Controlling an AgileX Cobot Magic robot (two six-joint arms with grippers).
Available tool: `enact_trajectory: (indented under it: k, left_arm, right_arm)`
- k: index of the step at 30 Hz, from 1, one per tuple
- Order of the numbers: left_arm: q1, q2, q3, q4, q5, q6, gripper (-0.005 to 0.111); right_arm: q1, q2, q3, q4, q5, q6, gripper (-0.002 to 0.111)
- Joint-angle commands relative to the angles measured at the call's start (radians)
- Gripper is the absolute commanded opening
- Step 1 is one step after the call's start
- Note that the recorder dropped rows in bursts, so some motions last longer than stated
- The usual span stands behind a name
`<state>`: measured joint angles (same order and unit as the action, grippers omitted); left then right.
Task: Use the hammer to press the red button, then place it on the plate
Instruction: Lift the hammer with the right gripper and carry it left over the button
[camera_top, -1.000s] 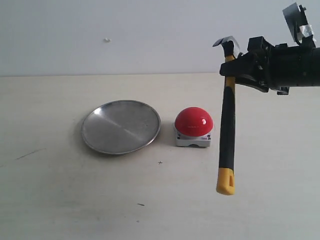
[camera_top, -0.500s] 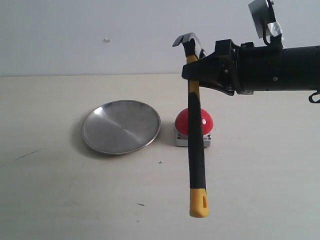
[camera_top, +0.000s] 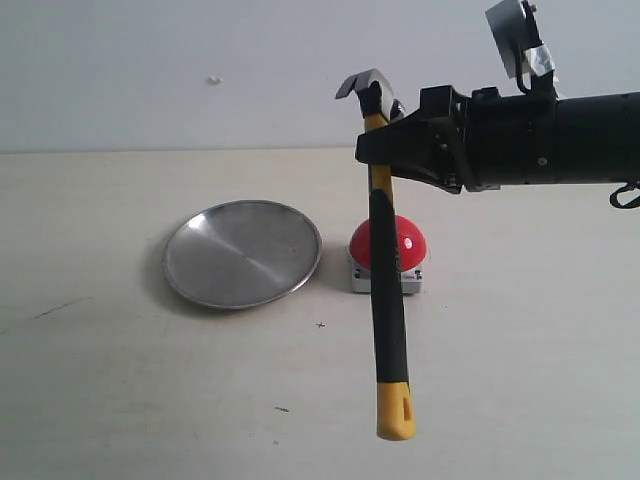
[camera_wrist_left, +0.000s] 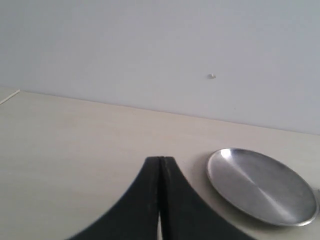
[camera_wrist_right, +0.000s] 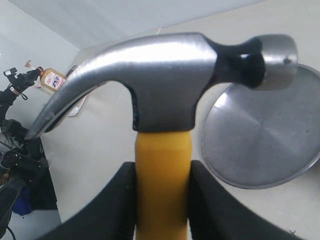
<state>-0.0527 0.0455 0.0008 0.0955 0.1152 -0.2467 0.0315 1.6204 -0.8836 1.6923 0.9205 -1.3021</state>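
My right gripper (camera_top: 378, 148) (camera_wrist_right: 162, 172) is shut on the hammer (camera_top: 385, 290) (camera_wrist_right: 165, 90) just below its dark metal head, holding it in the air. The black handle hangs down in front of the red button (camera_top: 405, 243), crossing its left half, and the yellow looped end points toward the table's front. The silver plate (camera_top: 242, 252) (camera_wrist_left: 262, 186) (camera_wrist_right: 260, 140) lies on the table left of the button. My left gripper (camera_wrist_left: 161, 162) is shut with nothing in it; it does not show in the exterior view.
The pale table (camera_top: 120, 390) carries a few small dark marks near its front. A plain white wall (camera_top: 200, 70) stands behind. In the right wrist view, dark equipment and an orange-labelled object (camera_wrist_right: 52, 79) lie beyond the table's edge.
My right arm has carried the hammer leftward, from right of the red button to in front of it. In the last half second it shifted only slightly further left.
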Motion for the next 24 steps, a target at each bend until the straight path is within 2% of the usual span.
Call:
enact_trajectory:
  k: [1,9,17,24]
  left_arm:
    - [-0.007,-0.002,-0.001,-0.013,-0.115,-0.137,0.000]
    - [-0.007,-0.002,-0.001,-0.012,-0.232,-0.167,0.000]
    - [-0.007,-0.002,-0.001,-0.002,-0.279,-0.152,0.000]
    - [-0.007,0.007,-0.001,-0.002,-0.306,-0.345,0.000]
  right_arm:
    - [0.003,-0.021,-0.006,0.052,0.045,-0.032,0.000]
    - [0.003,-0.021,-0.006,0.052,0.042,-0.041,0.000]
    - [0.003,-0.021,-0.006,0.052,0.042,-0.052,0.000]
    - [0.003,-0.021,-0.023,0.052,0.017,-0.067,0.000]
